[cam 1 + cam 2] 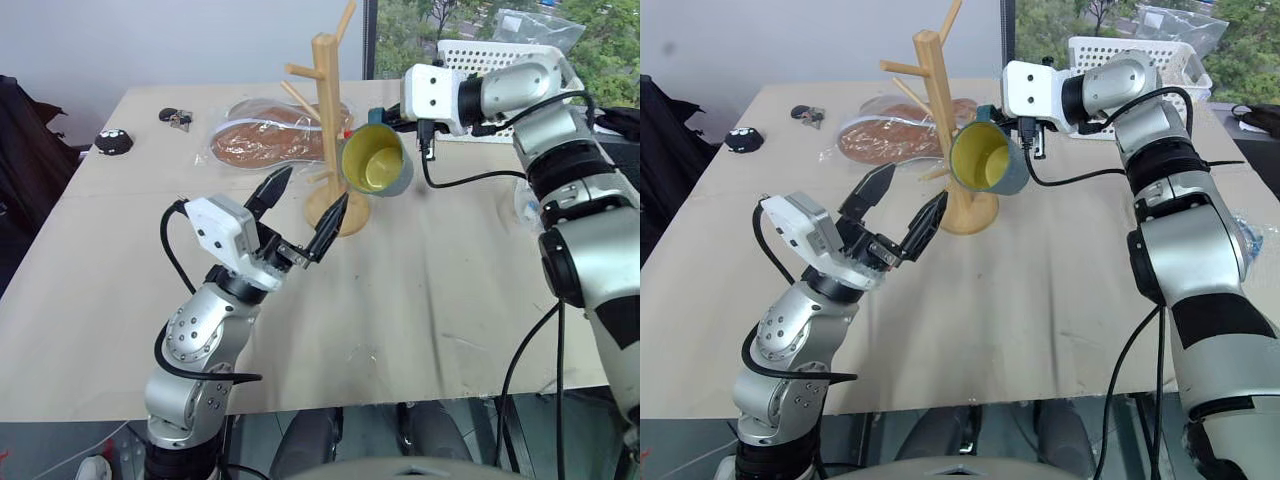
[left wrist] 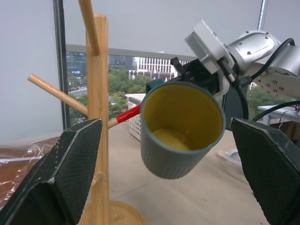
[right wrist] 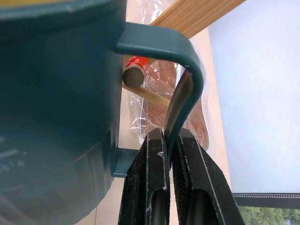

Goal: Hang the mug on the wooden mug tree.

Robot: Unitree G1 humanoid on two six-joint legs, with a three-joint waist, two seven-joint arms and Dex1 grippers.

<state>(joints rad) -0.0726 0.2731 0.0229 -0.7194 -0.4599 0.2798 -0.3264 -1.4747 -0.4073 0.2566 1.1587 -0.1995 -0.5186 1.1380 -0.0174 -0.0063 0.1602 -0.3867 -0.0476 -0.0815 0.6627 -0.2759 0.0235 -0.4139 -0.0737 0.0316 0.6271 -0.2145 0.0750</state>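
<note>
While our right gripper [image 3: 168, 154] pinches the loop handle of the mug [image 1: 376, 160] between its black jaws, the teal-blue mug hangs in the air just beside the wooden mug tree [image 1: 327, 120], tipped on its side so that its yellow inside faces back toward us. From the right wrist view, a red-tipped peg [image 3: 133, 74] sits at the opening of the handle loop; we cannot tell for certain whether the tip has entered the loop or lies just behind it. Our left gripper [image 1: 306, 216] hovers above the worktop [image 1: 420, 290], near the round base of the tree, its jaws spread wide and holding nothing, pointing up toward the mug. The tree stands upright toward the far middle of the pale worktop. Behind it lies a clear plastic bag [image 1: 265, 135] with something reddish-brown inside. A white perforated basket [image 1: 490, 55] sits at the far right corner, and a small dark object [image 1: 114, 142] and a bunch of keys [image 1: 176, 118] rest near the far left edge.
</note>
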